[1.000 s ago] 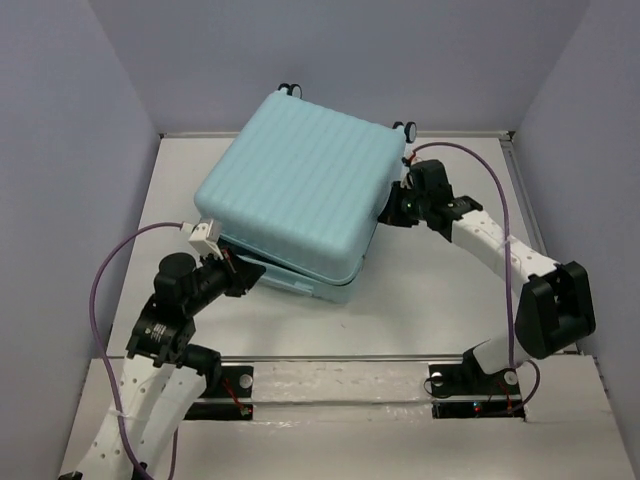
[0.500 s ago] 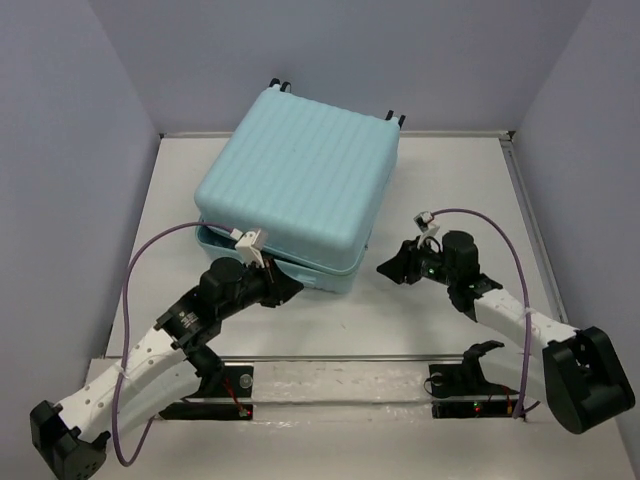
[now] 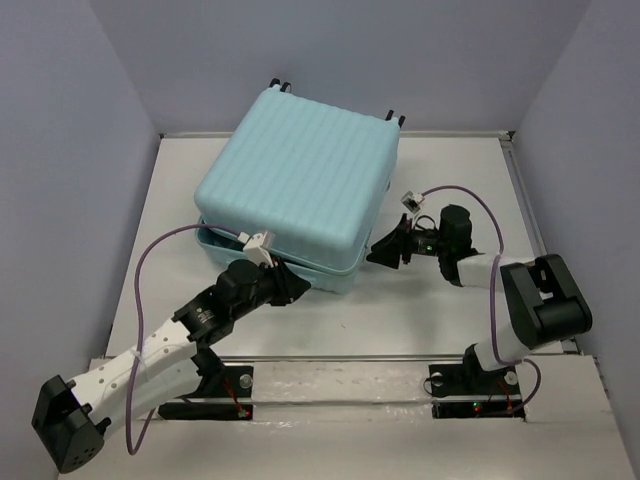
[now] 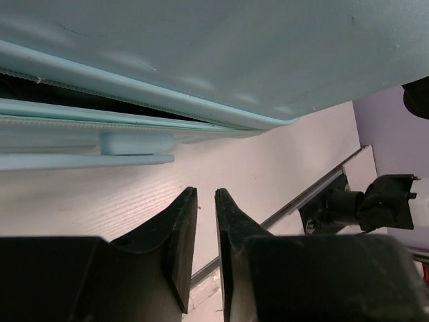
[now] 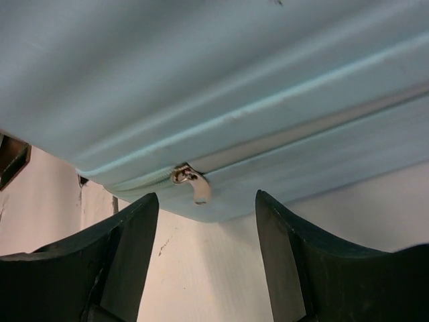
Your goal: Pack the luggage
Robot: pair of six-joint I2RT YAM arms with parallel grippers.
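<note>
The luggage (image 3: 300, 180), a pale aqua ribbed hard-shell suitcase, lies flat on the table with its wheels at the far side. Its lid rests on the base with a thin dark gap along the front seam (image 4: 80, 94), above a moulded handle (image 4: 137, 142). My left gripper (image 3: 296, 288) sits just off the front edge, its fingers a narrow slit apart with nothing between them (image 4: 205, 196). My right gripper (image 3: 374, 256) stands open at the right front corner. A silver zipper pull (image 5: 195, 185) hangs just beyond its fingertips (image 5: 206, 204), untouched.
The white table (image 3: 440, 320) is boxed in by grey walls on three sides. A metal rail (image 3: 350, 368) with both arm bases runs along the near edge. The right arm's base mount (image 4: 362, 204) shows in the left wrist view.
Both grippers have let go of the lid and opened. The lid has dropped flatter onto the base. Both arms swung down to the suitcase's front, the right to its front corner.
</note>
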